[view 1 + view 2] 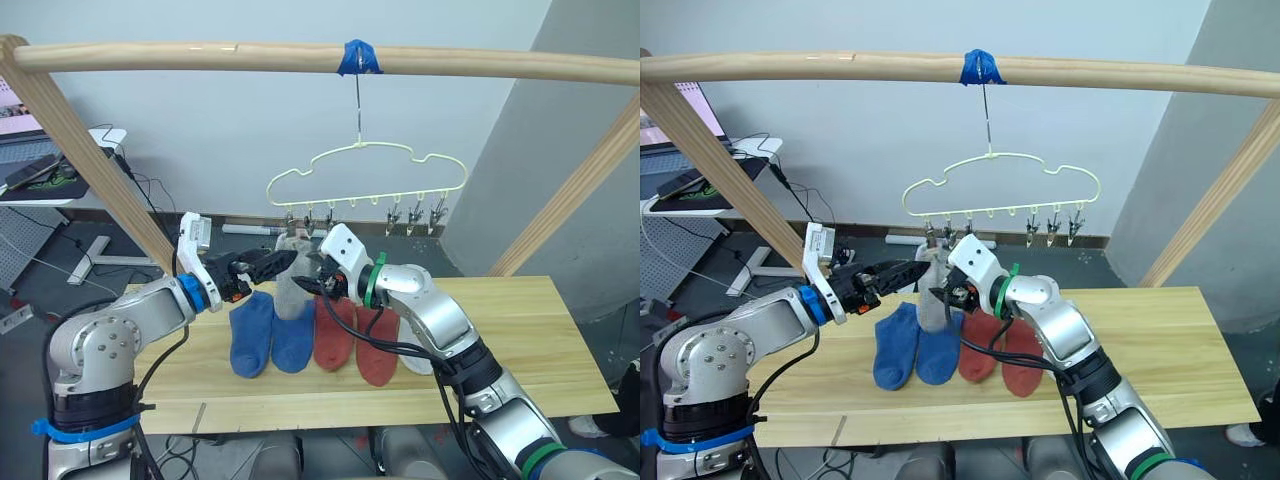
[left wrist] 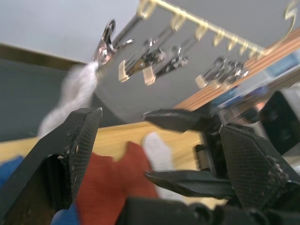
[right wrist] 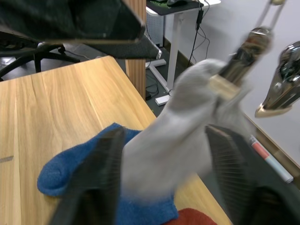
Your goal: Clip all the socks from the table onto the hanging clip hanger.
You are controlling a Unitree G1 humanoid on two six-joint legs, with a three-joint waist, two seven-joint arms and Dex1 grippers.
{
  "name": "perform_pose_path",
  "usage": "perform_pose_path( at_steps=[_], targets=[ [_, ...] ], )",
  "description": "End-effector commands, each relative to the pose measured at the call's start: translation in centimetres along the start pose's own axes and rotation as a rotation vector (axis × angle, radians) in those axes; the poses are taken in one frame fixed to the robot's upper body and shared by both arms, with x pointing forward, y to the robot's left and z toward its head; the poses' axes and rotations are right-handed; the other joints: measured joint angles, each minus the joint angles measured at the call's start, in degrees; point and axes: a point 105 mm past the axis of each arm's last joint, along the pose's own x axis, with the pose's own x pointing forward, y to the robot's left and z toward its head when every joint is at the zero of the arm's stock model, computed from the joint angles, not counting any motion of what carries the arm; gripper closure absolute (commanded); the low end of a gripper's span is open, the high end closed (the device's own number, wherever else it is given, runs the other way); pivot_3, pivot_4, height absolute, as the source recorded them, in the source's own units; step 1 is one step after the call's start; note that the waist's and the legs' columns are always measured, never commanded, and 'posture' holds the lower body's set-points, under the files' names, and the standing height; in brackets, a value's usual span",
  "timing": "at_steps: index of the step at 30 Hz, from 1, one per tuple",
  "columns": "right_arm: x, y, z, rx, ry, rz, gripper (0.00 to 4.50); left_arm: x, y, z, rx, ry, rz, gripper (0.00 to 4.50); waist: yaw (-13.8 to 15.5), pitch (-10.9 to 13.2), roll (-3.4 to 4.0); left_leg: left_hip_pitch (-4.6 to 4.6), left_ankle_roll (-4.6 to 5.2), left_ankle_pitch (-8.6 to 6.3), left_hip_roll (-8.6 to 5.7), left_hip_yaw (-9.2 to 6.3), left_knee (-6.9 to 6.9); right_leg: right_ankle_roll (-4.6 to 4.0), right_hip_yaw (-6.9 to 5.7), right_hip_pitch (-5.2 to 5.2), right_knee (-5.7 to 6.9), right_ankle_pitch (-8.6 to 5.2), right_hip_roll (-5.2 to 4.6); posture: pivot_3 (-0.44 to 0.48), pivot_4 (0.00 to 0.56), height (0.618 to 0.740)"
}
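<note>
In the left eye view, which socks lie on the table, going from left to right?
Blue sock → blue sock → rust-red sock → rust-red sock → light grey sock, partly behind the right arm.

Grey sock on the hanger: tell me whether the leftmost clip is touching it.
Touching. The right wrist view shows the clip biting the grey sock's top edge; the left wrist view agrees.

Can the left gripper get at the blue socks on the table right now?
Probably yes: the left gripper is open and hovers well above the blue socks, which lie uncovered on the table with nothing between.
</note>
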Motion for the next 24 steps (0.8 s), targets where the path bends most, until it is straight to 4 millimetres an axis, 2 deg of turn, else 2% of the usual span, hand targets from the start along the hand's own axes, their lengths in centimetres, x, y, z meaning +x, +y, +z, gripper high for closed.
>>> perform_pose_path(
  at_steps=[1,2,6,8,11,14,17,18,19,24],
  targets=[
    [-2.1,-1.6,0.0,-0.031,-0.017,-0.056,0.17,0.6,-1.6,1.4,0.191,-0.057,-0.028,0.00,0.4,0.0,0.00,-0.02,0.00,0.00,0.00,0.01,0.00,-0.01,0.00,0.00,-0.01,-0.01,0.00,-0.038,0.125,0.740],
    [-2.9,-2.0,-0.2,-0.019,-0.018,-0.074,0.02,0.8,-1.6,1.3,0.241,-0.061,-0.014,0.00,0.6,0.0,0.00,-0.07,-0.01,0.00,0.00,0.00,0.00,-0.01,-0.01,-0.01,-0.04,0.00,-0.01,-0.040,0.125,0.740],
    [-5.4,-2.6,0.3,0.022,-0.065,-0.090,0.02,1.2,-1.5,0.7,0.316,-0.087,0.007,0.00,0.7,0.0,0.00,-0.31,-0.01,-0.01,-0.03,0.04,0.00,0.05,0.01,-0.19,-0.07,0.03,-0.07,-0.048,0.127,0.740],
    [-7.5,-3.1,1.5,0.078,-0.145,-0.104,0.02,1.4,-1.6,0.5,0.354,-0.111,0.021,0.00,0.5,0.0,0.02,-0.36,-0.01,-0.01,-0.02,0.03,0.00,0.07,0.00,-0.27,-0.04,0.04,-0.06,-0.059,0.131,0.740],
    [-10.4,-2.6,3.0,0.085,-0.209,-0.056,0.02,1.7,-1.5,0.6,0.406,-0.170,0.053,0.00,0.5,0.0,0.03,-0.39,0.00,-0.01,0.00,0.00,0.00,0.06,-0.02,-0.27,-0.02,0.03,-0.03,-0.072,0.134,0.740],
    [-12.2,-2.1,3.7,0.060,-0.208,-0.040,0.00,2.4,-1.7,0.7,0.456,-0.242,0.077,0.59,0.5,0.0,0.02,-0.39,0.00,-0.01,-0.02,0.03,0.02,0.04,0.00,-0.25,-0.07,0.01,-0.05,-0.089,0.139,0.740],
    [-12.6,-1.9,4.4,0.061,-0.221,-0.033,0.00,3.4,-1.7,0.8,0.481,-0.287,0.111,1.53,0.3,0.0,0.02,-0.34,0.00,-0.01,-0.02,0.06,0.04,-0.02,0.01,-0.23,-0.04,-0.02,-0.05,-0.093,0.137,0.740],
    [-12.6,-1.9,4.5,0.061,-0.226,-0.031,0.00,3.7,-1.6,0.9,0.474,-0.302,0.123,1.99,0.3,0.0,0.02,-0.31,0.01,0.00,-0.02,0.06,0.05,-0.05,0.01,-0.21,-0.01,-0.03,-0.04,-0.093,0.137,0.740],
    [-12.7,-1.8,4.7,0.063,-0.235,-0.027,0.00,4.0,-1.7,1.0,0.478,-0.318,0.129,2.15,0.3,0.0,0.02,-0.31,0.01,0.00,-0.01,0.05,0.07,-0.04,0.01,-0.21,0.00,-0.02,-0.02,-0.093,0.137,0.740],
    [-12.5,-1.1,6.1,0.062,-0.289,0.003,0.00,5.1,-1.2,1.4,0.529,-0.363,0.186,2.15,0.3,0.0,0.02,-0.35,0.01,0.00,-0.02,0.06,0.09,0.11,0.02,-0.20,-0.03,0.06,-0.02,-0.114,0.139,0.740]
  ],
)
